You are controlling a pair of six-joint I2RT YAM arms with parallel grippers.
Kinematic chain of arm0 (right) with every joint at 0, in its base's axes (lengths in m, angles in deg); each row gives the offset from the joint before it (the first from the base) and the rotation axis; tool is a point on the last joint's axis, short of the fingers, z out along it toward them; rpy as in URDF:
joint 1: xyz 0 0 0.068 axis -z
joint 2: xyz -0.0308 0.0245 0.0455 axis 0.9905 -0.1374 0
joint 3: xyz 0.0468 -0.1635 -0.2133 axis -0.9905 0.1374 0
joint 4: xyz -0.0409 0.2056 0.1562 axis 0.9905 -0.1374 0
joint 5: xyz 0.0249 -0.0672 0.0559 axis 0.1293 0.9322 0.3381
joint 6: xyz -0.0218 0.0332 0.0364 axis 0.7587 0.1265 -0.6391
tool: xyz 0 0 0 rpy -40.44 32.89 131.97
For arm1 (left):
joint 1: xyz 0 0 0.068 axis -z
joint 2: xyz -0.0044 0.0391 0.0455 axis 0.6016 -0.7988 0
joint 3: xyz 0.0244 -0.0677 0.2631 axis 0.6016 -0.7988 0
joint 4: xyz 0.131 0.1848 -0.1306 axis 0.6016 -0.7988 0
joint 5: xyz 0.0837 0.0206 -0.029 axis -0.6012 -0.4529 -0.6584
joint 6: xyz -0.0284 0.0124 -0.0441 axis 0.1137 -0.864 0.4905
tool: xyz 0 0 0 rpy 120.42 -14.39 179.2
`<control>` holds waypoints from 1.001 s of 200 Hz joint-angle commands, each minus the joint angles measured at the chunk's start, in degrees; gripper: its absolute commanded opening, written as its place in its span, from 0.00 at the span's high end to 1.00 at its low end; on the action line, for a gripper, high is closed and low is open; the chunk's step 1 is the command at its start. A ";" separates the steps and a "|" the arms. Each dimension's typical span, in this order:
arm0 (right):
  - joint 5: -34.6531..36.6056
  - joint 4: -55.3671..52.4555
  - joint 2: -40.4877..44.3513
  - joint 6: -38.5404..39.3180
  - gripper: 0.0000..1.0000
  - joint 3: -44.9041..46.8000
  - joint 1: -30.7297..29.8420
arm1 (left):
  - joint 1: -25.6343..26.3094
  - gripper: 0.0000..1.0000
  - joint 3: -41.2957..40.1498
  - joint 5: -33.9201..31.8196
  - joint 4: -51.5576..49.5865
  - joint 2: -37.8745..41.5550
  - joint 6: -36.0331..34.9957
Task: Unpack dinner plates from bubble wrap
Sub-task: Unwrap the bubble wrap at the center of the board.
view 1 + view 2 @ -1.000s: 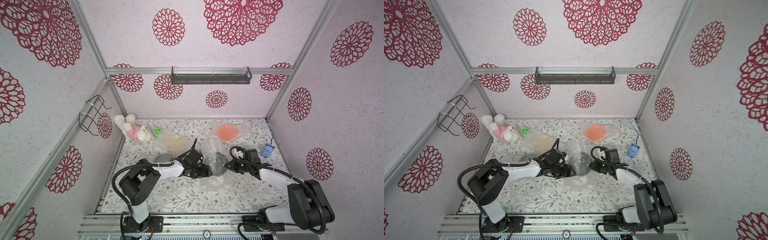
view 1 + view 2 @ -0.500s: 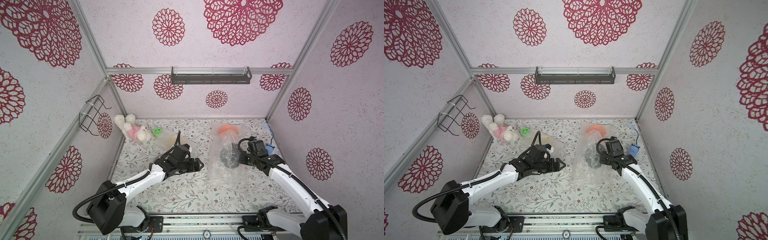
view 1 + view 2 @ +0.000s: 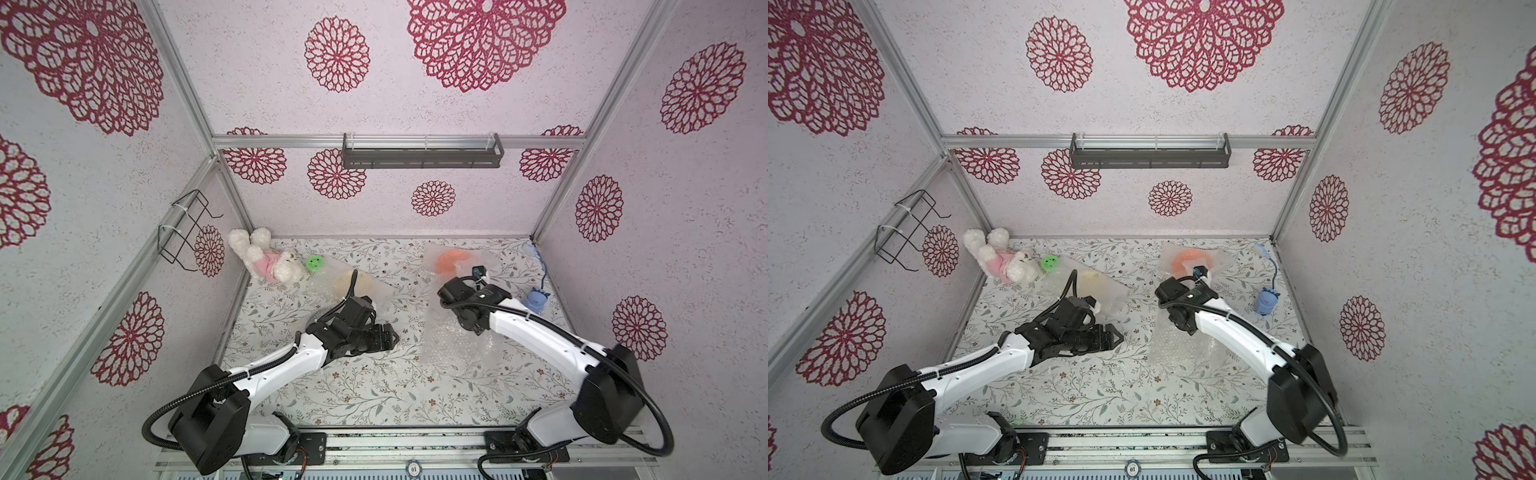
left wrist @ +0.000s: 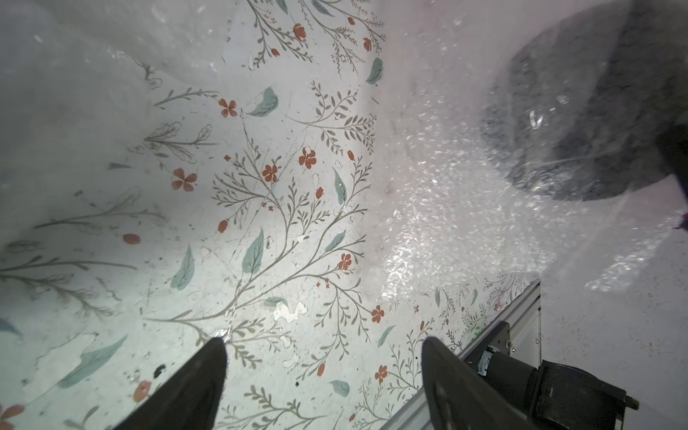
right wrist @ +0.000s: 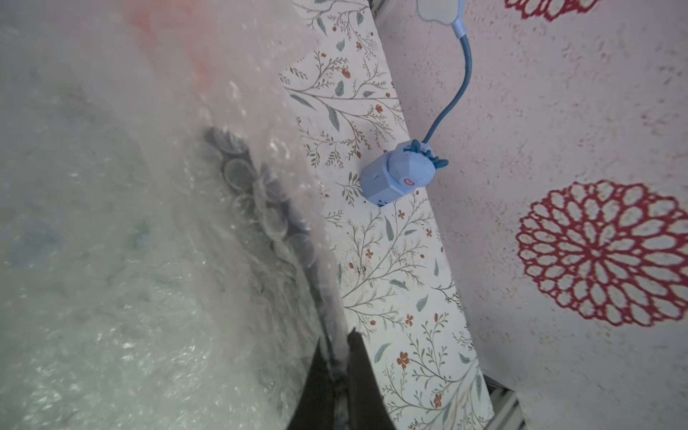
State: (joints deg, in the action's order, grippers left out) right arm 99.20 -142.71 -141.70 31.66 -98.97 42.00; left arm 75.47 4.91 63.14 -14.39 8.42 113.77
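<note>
Mid-left of bench (image 3: pixel 332 386): left tool (image 4: pixel 324 344) wide, empty. Right of centre: right tool (image 5: pixel 337 346) pinched on edge of bubble wrap (image 3: pixel 451 349). Wrap light, limp, slippery; plate inside stiff, heavier, breakable, so grip film corners. Left wrist view shows black plate (image 4: pixel 580 123) through film; in both top views I cannot make it out.

Four plates are counted: one orange plate (image 3: pixel 448 261), one cream plate (image 3: pixel 365 286), one black plate (image 4: pixel 580 123), one grey plate. Four sheets of bubble wrap (image 3: pixel 453 345), one plush toy (image 3: pixel 266 259) and one green disc (image 3: pixel 314 262) are noted.
</note>
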 commanded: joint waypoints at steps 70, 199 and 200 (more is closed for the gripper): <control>3.92 -7.31 -16.72 -11.51 0.75 -8.12 -8.81 | -1.45 0.15 -3.06 -1.87 -0.50 3.06 1.08; -15.10 12.46 -21.58 -4.19 0.62 -4.60 -11.63 | -2.96 0.16 -7.29 -1.08 2.47 2.03 2.84; -15.16 12.50 -21.61 -4.22 0.62 -4.61 -11.61 | -2.97 0.16 -7.30 -1.07 2.47 1.97 2.84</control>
State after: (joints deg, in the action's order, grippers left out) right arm 89.12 -133.95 -162.20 28.16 -104.94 30.29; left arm 73.13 -1.78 62.09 -13.69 10.17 116.16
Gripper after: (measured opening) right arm 0.382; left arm 0.843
